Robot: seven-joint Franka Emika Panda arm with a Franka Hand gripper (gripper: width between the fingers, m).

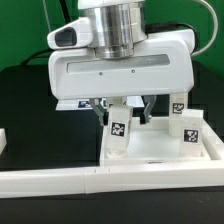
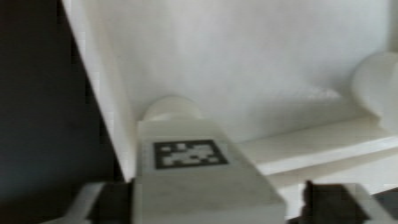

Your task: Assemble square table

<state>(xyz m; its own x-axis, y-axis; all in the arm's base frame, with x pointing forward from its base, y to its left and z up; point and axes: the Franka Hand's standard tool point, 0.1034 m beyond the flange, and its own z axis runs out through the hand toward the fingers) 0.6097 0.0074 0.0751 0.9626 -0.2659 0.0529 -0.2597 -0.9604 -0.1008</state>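
Long white L-shaped rail [image 1: 60,180] on a black tabletop [image 1: 25,100], green backdrop [image 1: 20,25] behind.

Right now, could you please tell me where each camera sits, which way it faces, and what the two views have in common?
Exterior view: sits off the arm, low, facing the gripper head-on; shows the large white plastic square table top, tagged white leg posts and long white L-shaped rail.
Wrist view: rides on the wrist, looking along the dark fingers at a tagged white leg post between them, against the table top.
Shared: that leg post and the table top.
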